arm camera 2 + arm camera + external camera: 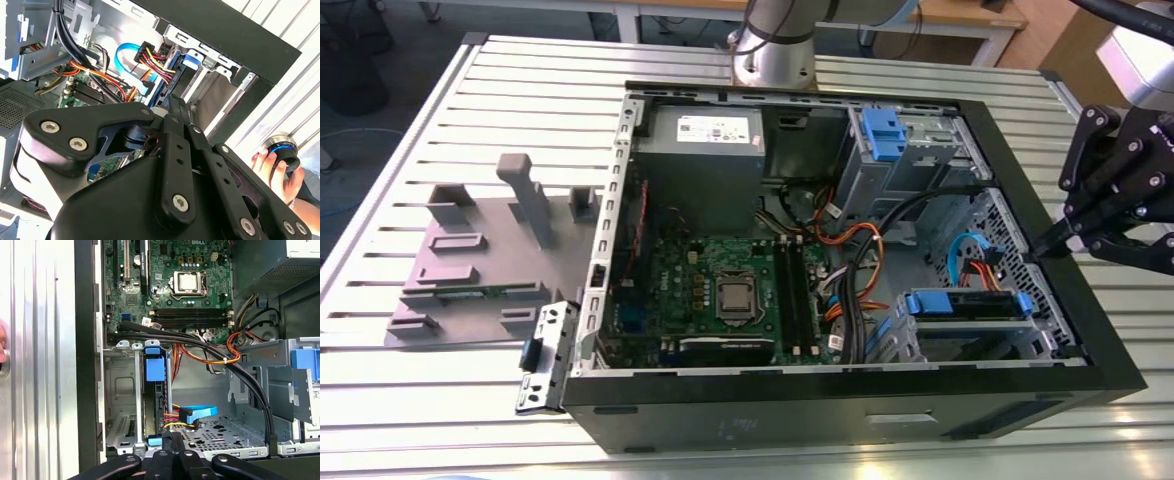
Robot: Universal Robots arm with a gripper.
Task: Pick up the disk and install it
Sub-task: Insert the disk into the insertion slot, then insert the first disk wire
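Note:
The disk [970, 304], clipped in its blue carrier, sits edge-up in the drive cage at the near corner of the open computer case [854, 395], on the exterior view's right. In the first wrist view the disk [154, 371] stands slotted between the cage's metal rails. The second wrist view shows the disk's [186, 62] blue tab. My gripper [1042, 246] hangs over the case's wall on the exterior view's right, just above the cage. It is shut, with nothing between the fingers, in both wrist views [174, 103] [173, 438].
Blue data and red-yellow power cables [192, 415] lie beside the cage. Another blue carrier [882, 134] sits in the far bay. A grey fixture plate [480, 265] lies at the exterior view's left. A person's hand [281, 172] holds a round knob beside the case.

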